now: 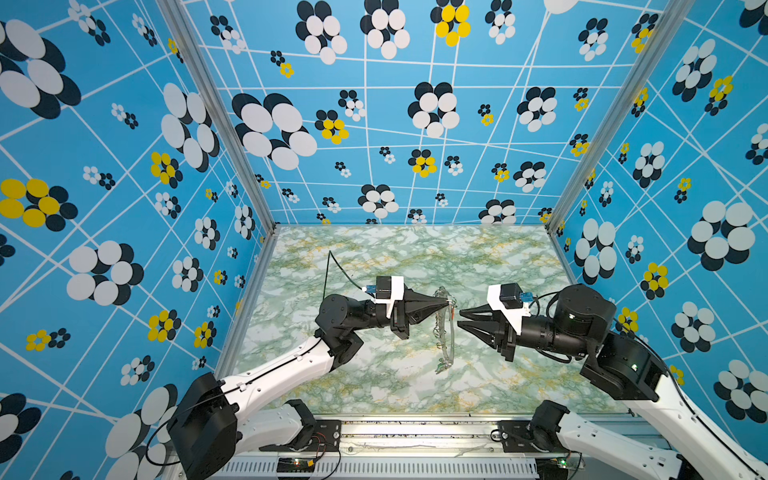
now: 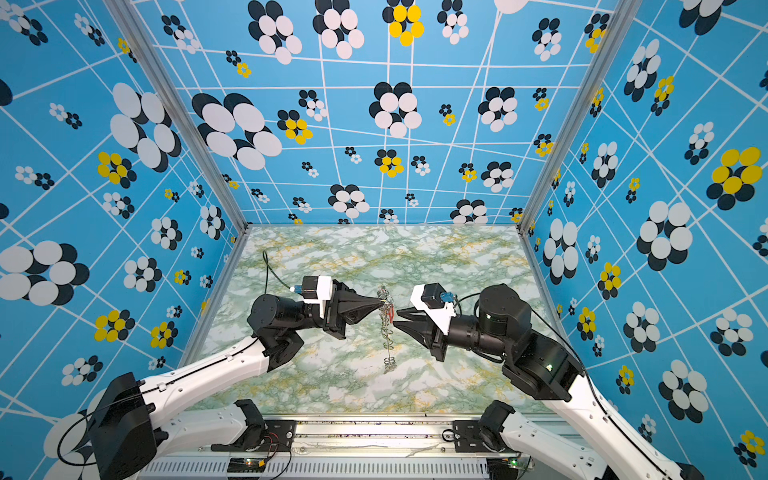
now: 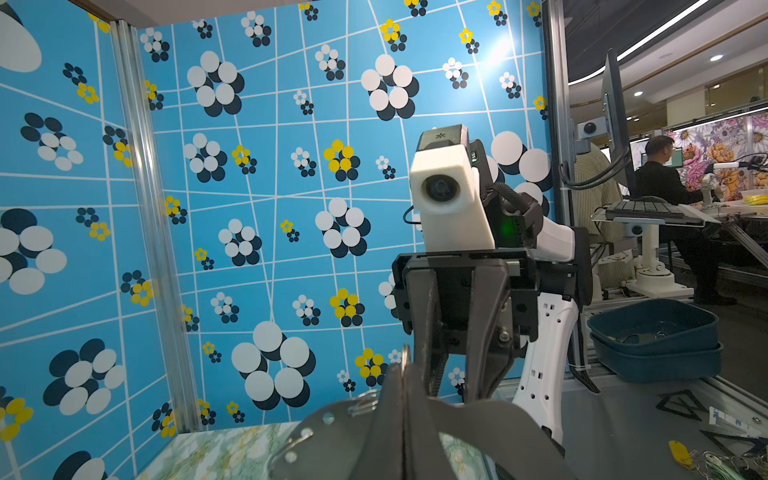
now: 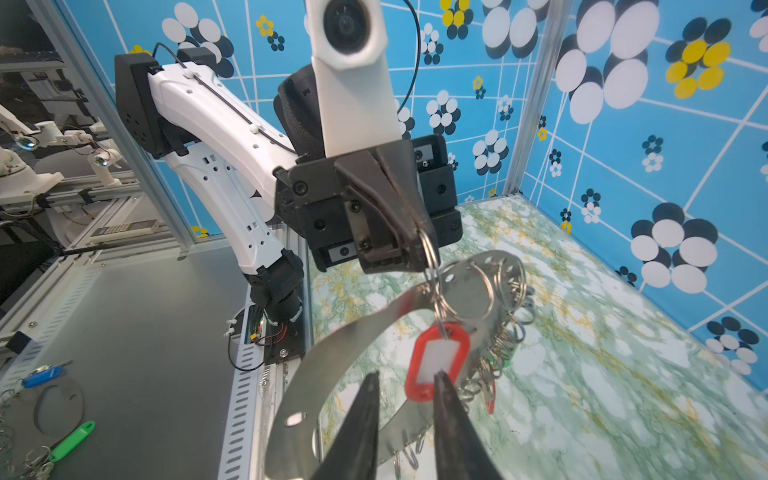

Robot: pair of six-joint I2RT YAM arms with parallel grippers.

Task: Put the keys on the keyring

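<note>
1. Reaching in from the left with elbow bent and forearm level above the table (image 1: 498, 382), pointed toward the middle.
2. Left gripper (image 1: 450, 306) (image 4: 419, 247) with fingers pressed together, clamped on a silver ring of the keyring (image 4: 328, 365) (image 3: 324, 436).
3. Keyring dangling below that pinch, between both grippers, nearly edge-on in both top views.
4. Reaching in from the right likewise, wrist straight, tips facing the left arm's.
5. Right gripper (image 1: 459, 318) (image 4: 407, 376) with fingers apart, just short of the red key tag (image 4: 436, 359) hung on the keyring.

Shiny metal keyring (image 4: 340, 345); glossy plastic red tag (image 4: 415, 361); smooth marble-look tabletop (image 4: 582, 332).
</note>
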